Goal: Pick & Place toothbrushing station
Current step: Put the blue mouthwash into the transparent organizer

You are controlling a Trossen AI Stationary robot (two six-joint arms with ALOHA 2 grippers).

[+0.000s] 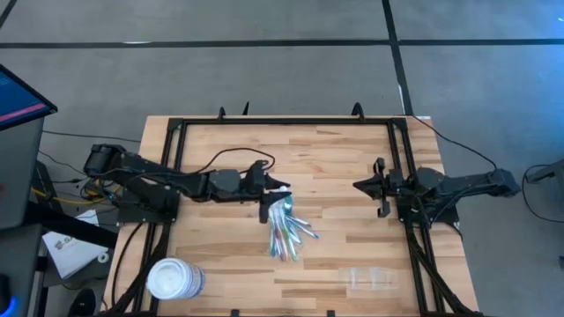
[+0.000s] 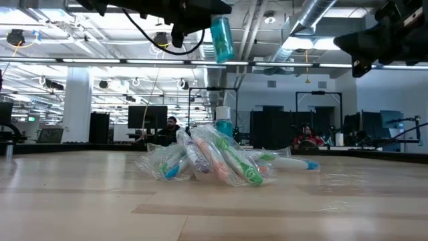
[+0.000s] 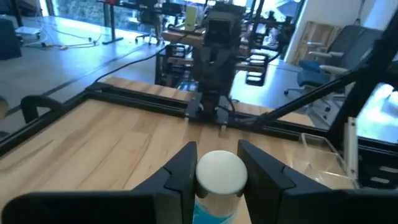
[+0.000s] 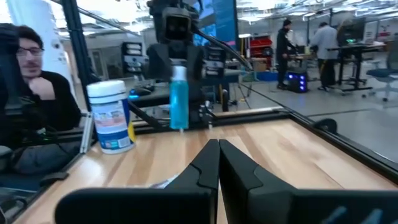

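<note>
The left end effector (image 1: 267,210) is closed partway on a small blue bottle with a white cap (image 3: 220,176), held above the bench (image 1: 335,167) over a pile of wrapped toothbrushes (image 1: 289,231); in the left wrist view the bottle's lower body is cut off. The right end effector (image 1: 381,187) hangs with its fingers pressed together, holding nothing, near the bench's right edge. The toothbrushing station (image 1: 369,278), clear and hard to make out, sits near the front right of the bench; whether anything is in it cannot be told. A white round tub (image 1: 174,278) lies at front left.
</note>
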